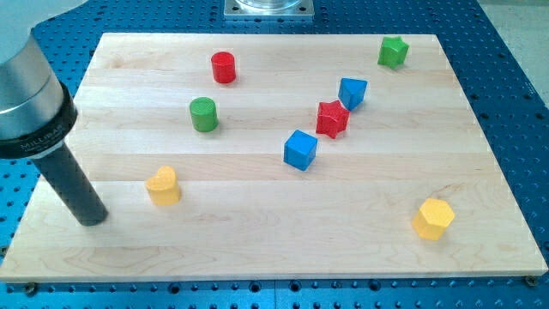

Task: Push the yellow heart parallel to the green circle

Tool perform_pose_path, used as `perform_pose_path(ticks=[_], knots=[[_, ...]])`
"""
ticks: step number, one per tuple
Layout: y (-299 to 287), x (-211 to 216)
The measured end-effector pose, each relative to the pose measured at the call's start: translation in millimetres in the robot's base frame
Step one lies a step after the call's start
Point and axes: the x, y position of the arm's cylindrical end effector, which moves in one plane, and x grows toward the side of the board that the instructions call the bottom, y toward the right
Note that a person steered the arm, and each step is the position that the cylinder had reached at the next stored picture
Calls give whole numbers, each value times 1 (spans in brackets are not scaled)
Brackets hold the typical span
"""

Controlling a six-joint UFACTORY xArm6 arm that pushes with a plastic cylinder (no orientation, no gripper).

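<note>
The yellow heart (163, 186) lies on the wooden board (257, 249) at the view's lower left. The green circle (203, 114) stands above it and a little to the right, well apart from it. My tip (91, 219) rests on the board to the left of the yellow heart and slightly below it, a short gap away and not touching it. The dark rod rises from the tip toward the view's upper left.
A red circle (223, 67) stands above the green one. A blue cube (300, 149), a red star (332, 118) and a blue block (352, 92) cluster at the centre right. A green star (393, 51) is at the top right, a yellow hexagon (432, 218) at the lower right.
</note>
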Motion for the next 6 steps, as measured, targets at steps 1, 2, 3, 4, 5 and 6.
perform_pose_path(ticks=[1,2,3,4,5,6], knots=[[22,0],[27,-3],[27,-9],[58,-19],[81,-22],[68,-31]])
